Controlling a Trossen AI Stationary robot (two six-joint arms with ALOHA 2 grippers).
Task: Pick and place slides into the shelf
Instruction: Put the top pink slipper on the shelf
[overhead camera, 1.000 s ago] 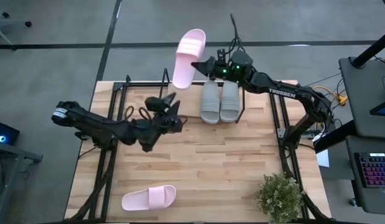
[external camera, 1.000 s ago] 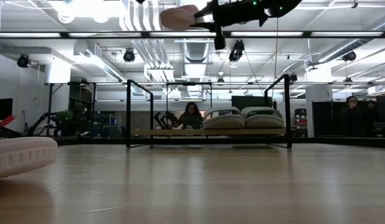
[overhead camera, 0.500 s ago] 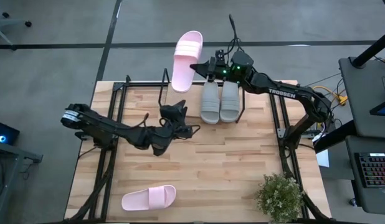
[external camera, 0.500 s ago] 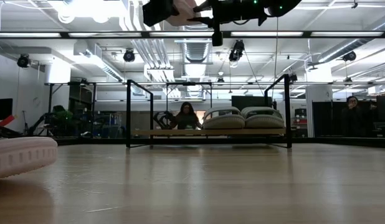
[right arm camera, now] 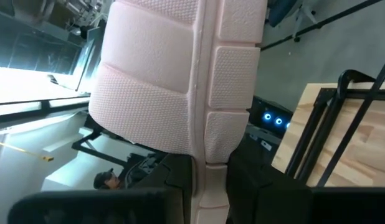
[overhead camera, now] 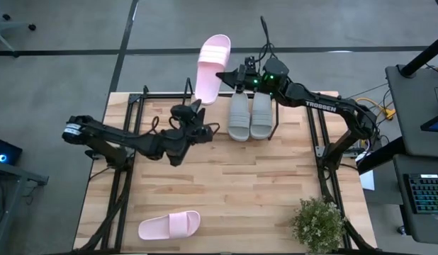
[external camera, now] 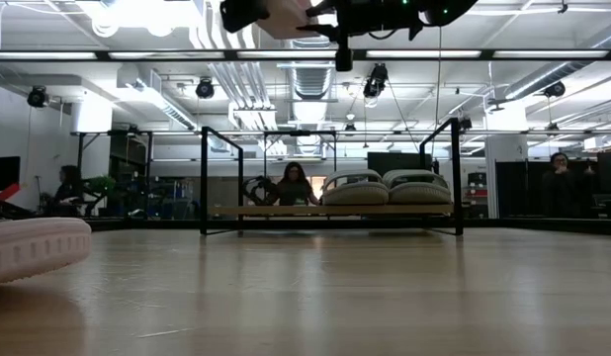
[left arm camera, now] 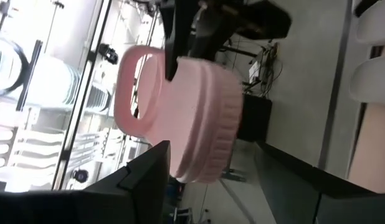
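Four foam slides in the high view: my right gripper (overhead camera: 224,75) is clamped on the edge of one pale pink foam slide (overhead camera: 213,68), holding it raised past the far edge of the butcher-block tabletop (overhead camera: 226,191). Light grey foam pair (overhead camera: 249,115) sits side by side on the low shelf with light wood board and thin black frame (overhead camera: 279,113), right part of it. Second pale pink slide (overhead camera: 169,225) lies on the tabletop near the front left, well apart from the shelf. My left gripper (overhead camera: 198,120) hovers over the shelf's left part, fingers spread, holding nothing. Small green potted plant (overhead camera: 318,224) at front right corner.

Low view: grey pair (external camera: 385,188) rests on the shelf board (external camera: 276,211); second pink slide (external camera: 34,247) at the left edge on the wood. Held slide (external camera: 286,12) and both arms at the top edge. Seated person (external camera: 293,186) behind the shelf.

Left wrist view: held pink slide (left arm camera: 180,115) ahead, heel toward me, gripped from above by the other arm's dark fingers (left arm camera: 174,37).

Right wrist view: my fingers (right arm camera: 174,180) pinch the slide's sole edge (right arm camera: 186,81); shelf frame (right arm camera: 342,118) and tabletop beyond.
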